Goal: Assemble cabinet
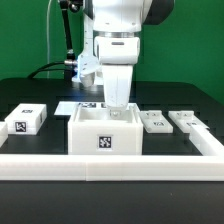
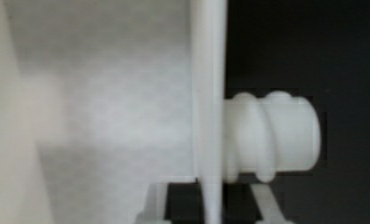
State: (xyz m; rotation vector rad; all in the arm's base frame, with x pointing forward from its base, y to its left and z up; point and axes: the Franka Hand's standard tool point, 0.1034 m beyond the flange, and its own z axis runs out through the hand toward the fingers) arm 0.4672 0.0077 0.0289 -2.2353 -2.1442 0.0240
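Observation:
The cabinet (image 1: 105, 133) is a white open-topped box with a square tag on its front, standing at the middle of the table. My gripper (image 1: 118, 106) reaches down from above onto the box's far wall. In the wrist view the thin white wall (image 2: 208, 90) runs between my two fingers (image 2: 171, 204), and the gripper (image 2: 208, 202) is shut on it. A white ribbed knob (image 2: 281, 134) sticks out from the wall's outer side. The wide white inner face (image 2: 93, 110) fills the other side.
A small white tagged block (image 1: 27, 119) lies at the exterior view's left. Two flat white tagged pieces (image 1: 155, 121) (image 1: 186, 120) lie at its right. The marker board (image 1: 72, 106) lies behind the box. A white rail (image 1: 110, 161) borders the table's front and right.

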